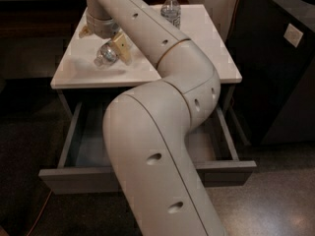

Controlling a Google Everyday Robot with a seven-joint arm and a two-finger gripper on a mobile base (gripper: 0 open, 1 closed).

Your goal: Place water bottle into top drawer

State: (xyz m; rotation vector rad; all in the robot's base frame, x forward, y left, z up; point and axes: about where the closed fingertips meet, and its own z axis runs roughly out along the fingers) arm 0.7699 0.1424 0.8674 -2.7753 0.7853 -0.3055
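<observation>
The water bottle [104, 55] is a small clear ribbed bottle, tilted on its side, over the left part of the white cabinet top [147, 65]. My gripper [103, 45] reaches down from above and is open over it; one tan finger [121, 48] shows at its right side. A shadow lies on the top below the bottle, which rests on the surface. The top drawer [81, 136] below stands pulled open, and my arm hides much of its inside.
A taller clear bottle with a white cap [171, 9] stands at the back of the cabinet top. A dark cabinet [280, 58] stands to the right. The drawer's front panel [74, 178] juts toward me over the speckled floor.
</observation>
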